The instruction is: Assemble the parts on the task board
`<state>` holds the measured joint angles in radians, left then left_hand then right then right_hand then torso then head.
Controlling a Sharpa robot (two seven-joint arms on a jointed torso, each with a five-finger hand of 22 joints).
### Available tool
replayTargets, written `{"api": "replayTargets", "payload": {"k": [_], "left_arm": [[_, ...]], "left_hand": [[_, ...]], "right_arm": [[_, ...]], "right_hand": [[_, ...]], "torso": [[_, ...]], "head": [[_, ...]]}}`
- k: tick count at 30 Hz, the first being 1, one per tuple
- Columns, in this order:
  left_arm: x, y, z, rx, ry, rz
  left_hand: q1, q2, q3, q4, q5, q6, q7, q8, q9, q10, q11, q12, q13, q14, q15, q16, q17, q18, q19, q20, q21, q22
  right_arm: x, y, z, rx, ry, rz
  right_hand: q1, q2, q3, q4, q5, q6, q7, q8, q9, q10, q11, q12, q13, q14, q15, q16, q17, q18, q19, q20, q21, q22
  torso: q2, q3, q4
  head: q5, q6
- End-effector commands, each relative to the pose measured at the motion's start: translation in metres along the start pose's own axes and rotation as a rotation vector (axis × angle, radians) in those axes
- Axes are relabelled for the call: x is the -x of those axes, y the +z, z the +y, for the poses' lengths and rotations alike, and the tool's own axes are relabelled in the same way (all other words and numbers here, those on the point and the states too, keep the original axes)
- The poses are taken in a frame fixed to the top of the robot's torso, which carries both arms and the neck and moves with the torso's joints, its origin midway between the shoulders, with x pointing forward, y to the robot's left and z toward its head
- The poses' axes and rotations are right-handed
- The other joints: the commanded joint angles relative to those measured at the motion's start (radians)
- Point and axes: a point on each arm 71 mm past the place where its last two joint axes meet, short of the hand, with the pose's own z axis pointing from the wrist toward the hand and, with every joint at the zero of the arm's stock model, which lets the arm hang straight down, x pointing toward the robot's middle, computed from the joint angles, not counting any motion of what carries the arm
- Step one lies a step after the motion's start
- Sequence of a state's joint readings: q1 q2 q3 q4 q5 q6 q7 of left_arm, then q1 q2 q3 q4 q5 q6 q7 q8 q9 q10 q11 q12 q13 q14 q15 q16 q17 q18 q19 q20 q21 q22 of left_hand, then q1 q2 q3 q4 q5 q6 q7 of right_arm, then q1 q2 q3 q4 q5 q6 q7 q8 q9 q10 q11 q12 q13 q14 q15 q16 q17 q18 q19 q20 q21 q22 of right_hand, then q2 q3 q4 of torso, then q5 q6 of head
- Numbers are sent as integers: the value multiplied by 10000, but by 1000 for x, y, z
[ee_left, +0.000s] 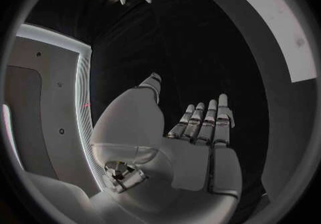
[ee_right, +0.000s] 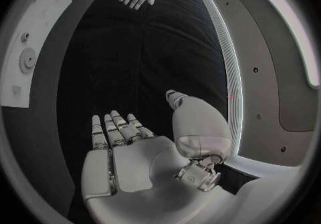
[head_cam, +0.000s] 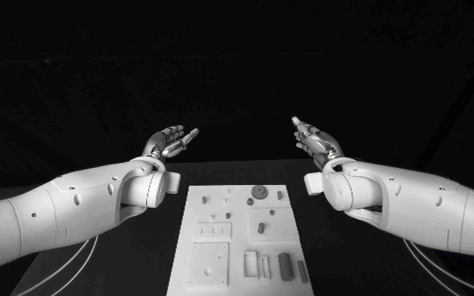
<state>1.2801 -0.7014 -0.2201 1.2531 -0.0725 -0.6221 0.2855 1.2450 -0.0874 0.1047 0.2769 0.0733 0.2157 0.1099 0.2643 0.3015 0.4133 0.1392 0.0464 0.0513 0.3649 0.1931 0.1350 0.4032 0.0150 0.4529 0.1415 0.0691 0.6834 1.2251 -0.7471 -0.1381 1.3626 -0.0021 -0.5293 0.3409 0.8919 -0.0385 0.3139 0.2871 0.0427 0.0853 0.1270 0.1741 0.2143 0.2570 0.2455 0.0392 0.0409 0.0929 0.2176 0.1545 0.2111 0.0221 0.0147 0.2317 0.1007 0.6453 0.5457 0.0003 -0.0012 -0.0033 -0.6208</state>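
Both of the robot's hands hang raised and empty above the far end of the black table (head_cam: 118,268), palms turned toward each other: the left hand (head_cam: 170,140) with fingers stretched out and apart, grasping nothing, and the right hand (head_cam: 314,138) likewise spread and free of any load. The left wrist view shows that hand's fingers (ee_left: 204,122) laid straight side by side, with the other hand across the gap; the right wrist view shows the same flat, unloaded pose. Below and nearer the robot, between the two forearms, lies the white task board (head_cam: 240,241), untouched. A round part (head_cam: 259,191) sits near its far edge, a small upright piece (head_cam: 261,227) stands at mid-board, and two darker bars (head_cam: 285,266) lie side by side at the near right, beside pale slotted blocks; which pieces are loose and which already seated cannot be told from the head view. Assembly appears not yet begun. The step in hand is a first reach, and it is best done by lowering one hand straight over a single chosen part, fingers kept apart until they flank it, while the other hand holds well clear of the board so nothing is knocked.
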Motion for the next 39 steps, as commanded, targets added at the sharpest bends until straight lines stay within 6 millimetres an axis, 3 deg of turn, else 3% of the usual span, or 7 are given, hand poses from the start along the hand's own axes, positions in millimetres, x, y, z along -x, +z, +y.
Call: {"api": "replayTargets", "payload": {"k": [1,12,16,17,19,29,39], "left_arm": [[-2,5,0,644,449,950],[-1,7,0,686,534,954],[4,5,2,745,340,1766],[4,4,2,669,277,1822],[5,3,0,476,256,1797],[11,-5,-4,-50,398,2589],[10,-20,-11,-336,576,2917]], "left_hand": [[469,-23,35,148,84,164,27,131,116,196,44,74,33,178,45,79,141,-150,187,44,65,258],[412,35,-36,155,40,472,309,423,414,645,123,150,88,570,130,323,483,-150,247,7,111,355],[425,111,-44,152,19,1525,703,1244,1167,1998,348,428,261,1323,298,743,919,-141,584,-137,249,445],[454,169,-37,133,17,1793,830,1360,1220,2398,498,583,325,1794,383,1001,1020,-23,854,-74,368,492],[633,231,-38,157,13,2326,1178,1520,1256,3240,819,942,453,2821,358,1503,1198,570,1768,-157,739,580],[1823,235,-461,153,11,4192,1200,1735,1109,5523,401,1564,599,4978,-398,2354,1564,956,3758,-590,1150,450],[2707,276,-989,147,40,5511,789,1636,828,6860,-50,1529,679,5862,-758,2466,1942,832,4770,-982,1136,269]], "right_arm": [[-3,8,1,-1115,90,2074],[16,23,13,-2003,-527,3142],[28,38,10,-604,-2960,2588],[29,39,10,-470,-3059,2500],[31,42,10,-164,-3538,2413],[34,47,13,820,-6704,2675],[15,45,11,1511,-9463,3814]], "right_hand": [[204,-4,67,15,58,67,1355,69,60,128,11,43,18,21,72,66,57,-95,-3,79,47,112],[1361,33,-248,-406,64,380,1484,532,544,1087,137,262,159,456,164,647,696,-86,132,142,417,1337],[2555,-20,-131,-1229,89,1457,1441,1689,1666,3049,81,819,470,1653,174,1808,1873,159,721,61,1135,4123],[2832,-27,-98,-1477,60,2003,1435,2149,2078,3514,86,976,534,2331,188,2348,2377,356,1311,16,1582,5681],[3216,-19,-49,-1961,164,2700,1444,2481,2317,4022,81,1108,551,2926,212,2484,2369,651,2085,-23,1766,6494],[2243,-28,998,-4615,289,5152,1256,2114,1564,6504,-271,1033,299,5924,-163,2337,1661,1709,4745,96,1182,5432],[1643,-597,1542,-5762,980,6015,1012,2123,1647,8503,-1057,1547,944,8139,-979,3157,2470,2368,6781,42,1627,5506]], "torso": [[0,1,-1],[0,1,-1],[-13,-27,-12],[-3,-26,-19],[9,-20,-27],[172,17,22],[531,75,138]], "head": [[-1,2],[-1,2],[75,-203],[69,-206],[65,-209],[65,-228],[-63,-178]]}}
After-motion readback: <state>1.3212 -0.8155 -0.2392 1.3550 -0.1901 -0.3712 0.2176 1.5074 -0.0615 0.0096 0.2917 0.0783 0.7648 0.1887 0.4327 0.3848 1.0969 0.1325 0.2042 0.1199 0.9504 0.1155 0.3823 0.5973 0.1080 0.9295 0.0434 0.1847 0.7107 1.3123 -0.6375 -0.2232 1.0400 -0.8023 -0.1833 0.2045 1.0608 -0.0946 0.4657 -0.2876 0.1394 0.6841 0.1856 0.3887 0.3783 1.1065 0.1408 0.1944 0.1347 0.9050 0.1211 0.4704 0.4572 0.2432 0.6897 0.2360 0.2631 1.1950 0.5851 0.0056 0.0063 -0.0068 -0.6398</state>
